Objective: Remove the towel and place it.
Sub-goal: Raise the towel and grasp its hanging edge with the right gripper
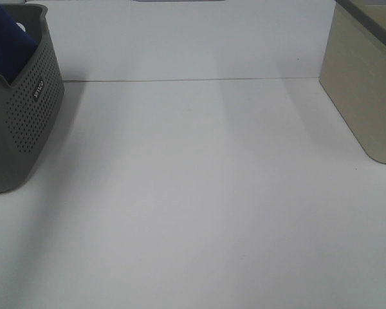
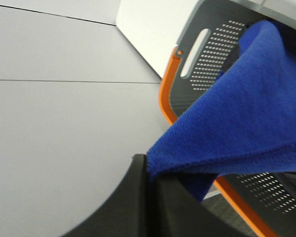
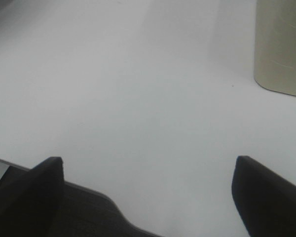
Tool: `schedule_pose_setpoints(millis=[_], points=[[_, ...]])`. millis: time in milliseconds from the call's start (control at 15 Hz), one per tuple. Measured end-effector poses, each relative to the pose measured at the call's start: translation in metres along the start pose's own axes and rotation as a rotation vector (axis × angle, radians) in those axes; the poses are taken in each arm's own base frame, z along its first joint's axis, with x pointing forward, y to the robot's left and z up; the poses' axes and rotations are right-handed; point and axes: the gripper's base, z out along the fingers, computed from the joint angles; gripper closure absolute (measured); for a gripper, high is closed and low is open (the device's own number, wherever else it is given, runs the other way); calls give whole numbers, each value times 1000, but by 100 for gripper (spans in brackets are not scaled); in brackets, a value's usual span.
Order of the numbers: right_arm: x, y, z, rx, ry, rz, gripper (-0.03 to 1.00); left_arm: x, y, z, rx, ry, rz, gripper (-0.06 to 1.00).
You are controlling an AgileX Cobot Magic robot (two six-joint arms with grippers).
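Observation:
The towel (image 2: 246,113) is a royal-blue plush cloth; in the left wrist view it stretches from inside the grey basket (image 2: 212,54) down into my left gripper (image 2: 150,170), whose black fingers are shut on its folded edge. From the high camera only a dark blue patch of the towel (image 1: 3,45) shows inside the grey perforated basket (image 1: 26,122) at the far left; neither arm appears there. My right gripper (image 3: 148,163) stands wide open above the bare white table, nothing between its fingers.
A beige bin (image 1: 367,84) stands at the right edge of the table, also seen as the beige bin (image 3: 281,47) from the right wrist. The basket has an orange rim (image 2: 170,94) and a handle slot. White tabletop (image 1: 199,193) spans the middle.

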Motion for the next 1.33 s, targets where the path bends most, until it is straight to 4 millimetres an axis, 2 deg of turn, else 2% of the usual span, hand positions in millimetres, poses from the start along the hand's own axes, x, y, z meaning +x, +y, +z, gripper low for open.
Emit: schedule_pose_setpoints(millis=[267,467,733,800,867,1000,1067,1333], points=[[-13,12,3,-164,-65,-112,8,-18,0,-59,-147,-105,90,94],[-32,18,16,-313,-97,-163,8,-35,-10,-85,-162,-209,137,94],[-58,15,50,-501,-90,-235,9,-70,-36,-116,-128,-400,237,94],[-64,14,62,-544,-101,-263,9,-79,-42,-126,-135,-467,268,94],[-75,10,84,-620,-139,-286,10,-93,-51,-143,-152,-591,298,94],[-84,5,107,-686,-188,-252,10,-105,-58,-155,-160,-701,298,94],[-86,4,113,-702,-202,-245,10,-110,-62,-158,-152,-737,299,94],[-97,-6,155,-793,-286,-194,10,-137,-84,-151,-128,-763,401,94]])
